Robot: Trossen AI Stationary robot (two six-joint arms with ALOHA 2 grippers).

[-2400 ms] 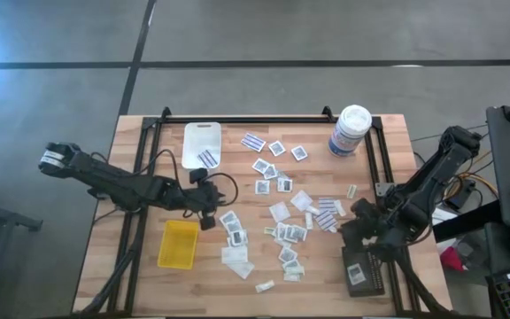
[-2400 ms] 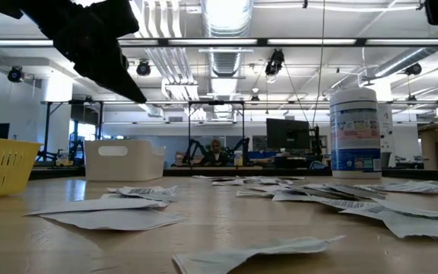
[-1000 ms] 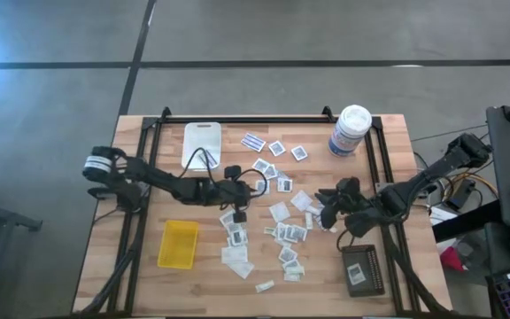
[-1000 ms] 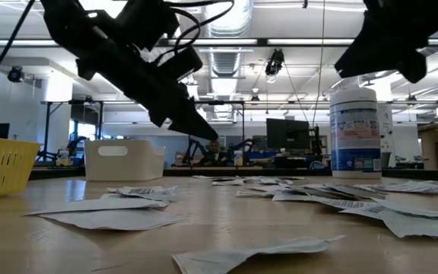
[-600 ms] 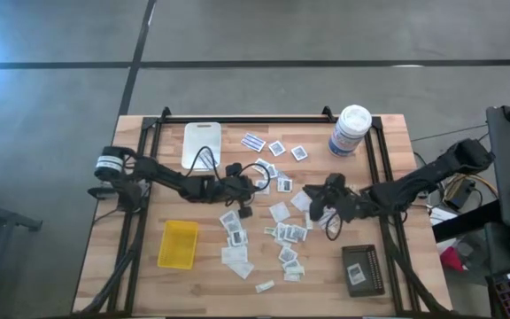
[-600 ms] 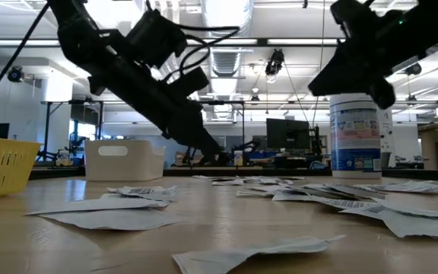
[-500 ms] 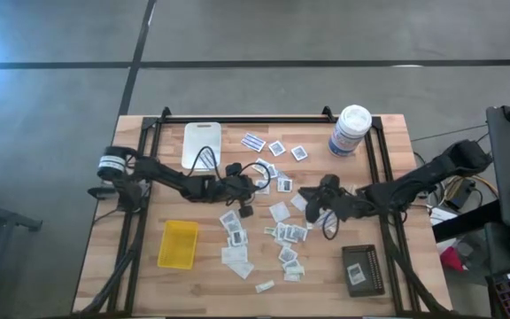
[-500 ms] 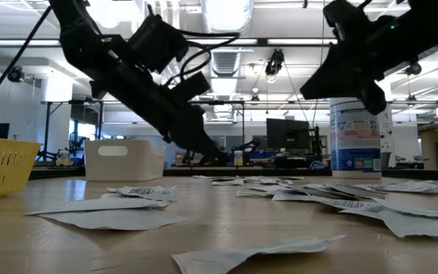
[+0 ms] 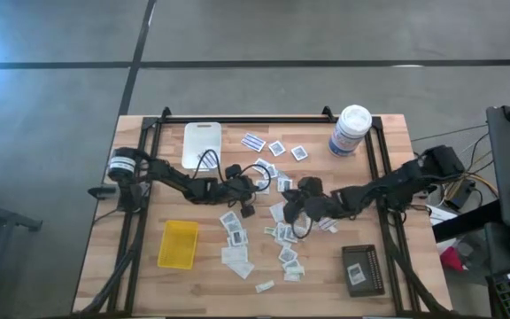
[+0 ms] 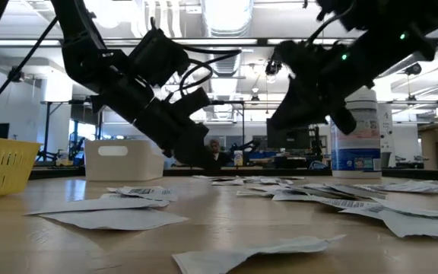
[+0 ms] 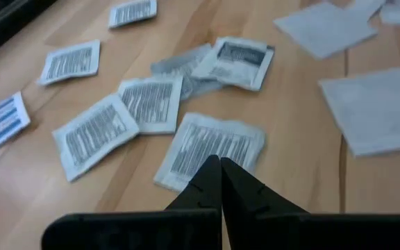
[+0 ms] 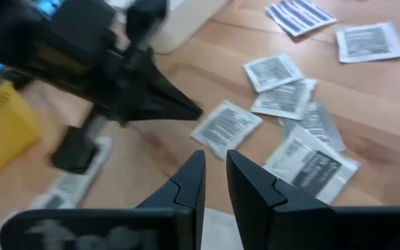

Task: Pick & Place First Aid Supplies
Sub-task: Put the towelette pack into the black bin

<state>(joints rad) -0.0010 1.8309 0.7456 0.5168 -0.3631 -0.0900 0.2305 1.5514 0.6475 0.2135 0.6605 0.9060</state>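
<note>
**Desk:** Both arms have swung in from the table's sides toward the middle since the earlier frames, haven't they?

**Photographer:** Yes. The left gripper [image 9: 257,180] now sits low over the upper cluster of packets, and the right gripper [image 9: 292,211], which was over the black tray [image 9: 362,270] before, has crossed to the centre of the scatter, so the two nearly face each other.

**Desk:** Is either one holding anything?

**Photographer:** In the left wrist view the left gripper [image 11: 221,167] has its fingers pinched tight together, tips at the edge of a white packet [image 11: 210,148] lying flat on the wood. Whether that packet is pinched or merely touched, I cannot tell. The right gripper [image 12: 215,167] shows a narrow gap between its fingers with a white packet most likely held in it; it hangs above the other packets.

**Desk:** Where do the first aid supplies [image 9: 283,232] stand?

**Photographer:** Mostly loose on the table. One striped strip lies in the white tray [image 9: 201,135], one dark-centred packet in the black tray, and the yellow tray [image 9: 178,244] looks bare. A white canister [image 9: 351,129] stands at the far edge, apart from the work.

**Desk:** So how far along?

**Photographer:** Early, by my reading. Dozens of packets remain to be sorted, and the step in hand appears to be lifting another from the central pile.
</note>
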